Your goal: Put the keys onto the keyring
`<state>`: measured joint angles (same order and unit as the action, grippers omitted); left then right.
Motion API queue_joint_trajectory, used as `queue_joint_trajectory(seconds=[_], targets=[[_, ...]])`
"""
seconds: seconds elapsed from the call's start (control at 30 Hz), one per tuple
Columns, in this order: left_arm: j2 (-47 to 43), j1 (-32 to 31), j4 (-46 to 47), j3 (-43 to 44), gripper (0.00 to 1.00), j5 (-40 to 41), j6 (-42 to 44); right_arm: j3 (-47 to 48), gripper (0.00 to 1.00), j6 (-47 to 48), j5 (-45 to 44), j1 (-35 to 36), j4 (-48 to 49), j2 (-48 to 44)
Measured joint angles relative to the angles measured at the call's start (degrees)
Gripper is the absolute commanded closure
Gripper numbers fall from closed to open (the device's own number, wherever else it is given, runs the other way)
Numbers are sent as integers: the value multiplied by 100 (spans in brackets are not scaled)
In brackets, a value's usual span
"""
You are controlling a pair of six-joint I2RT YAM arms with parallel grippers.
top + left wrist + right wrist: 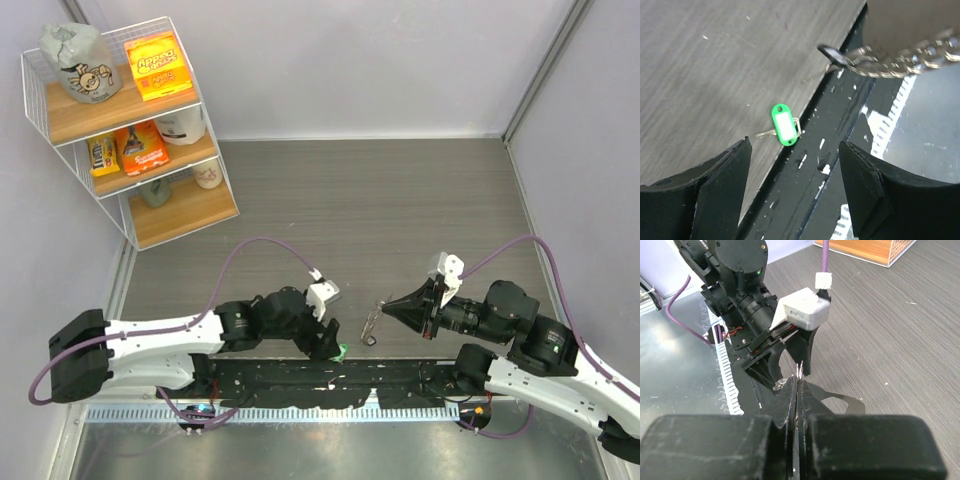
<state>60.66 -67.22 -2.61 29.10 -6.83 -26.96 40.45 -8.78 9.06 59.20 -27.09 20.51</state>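
Left wrist view: the green-tagged key (784, 124) is seen lying flat on the wood-grain table (700, 75), at the very lip where the black base plate (835, 125) begins, a little below the middle of the frame. The left gripper (795, 167) is spread wide around that spot, with nothing held between its fingers. The keyring (900, 57) is found blurred at the upper right, its small black piece (832, 54) at the free end. It is pinched at its top by the clenched right gripper (798, 385) and hangs from there, near the left gripper.

Several failures can be expected. The key is thin and flat, so it may be skated sideways by a descending finger rather than gripped, and it could be pushed off the lip onto the plate. Only the tag might be caught, leaving the metal blade dangling at an unknown angle. The keyring is held by a sliver of metal only, so it could be knocked loose or set swinging if the grippers are brought together carelessly.
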Motion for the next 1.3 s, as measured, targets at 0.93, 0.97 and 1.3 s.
queue_joint_trajectory(seconds=[0.93, 0.97, 1.3], targets=[[2262, -208, 605, 564, 100, -452, 57, -13, 95, -87, -234, 0, -348, -415], [2297, -195, 601, 570, 100, -422, 63, -17, 95, -87, -234, 0, -350, -415], [2680, 68, 890, 664, 100, -422, 59, -22, 95, -87, -240, 0, -363, -415]])
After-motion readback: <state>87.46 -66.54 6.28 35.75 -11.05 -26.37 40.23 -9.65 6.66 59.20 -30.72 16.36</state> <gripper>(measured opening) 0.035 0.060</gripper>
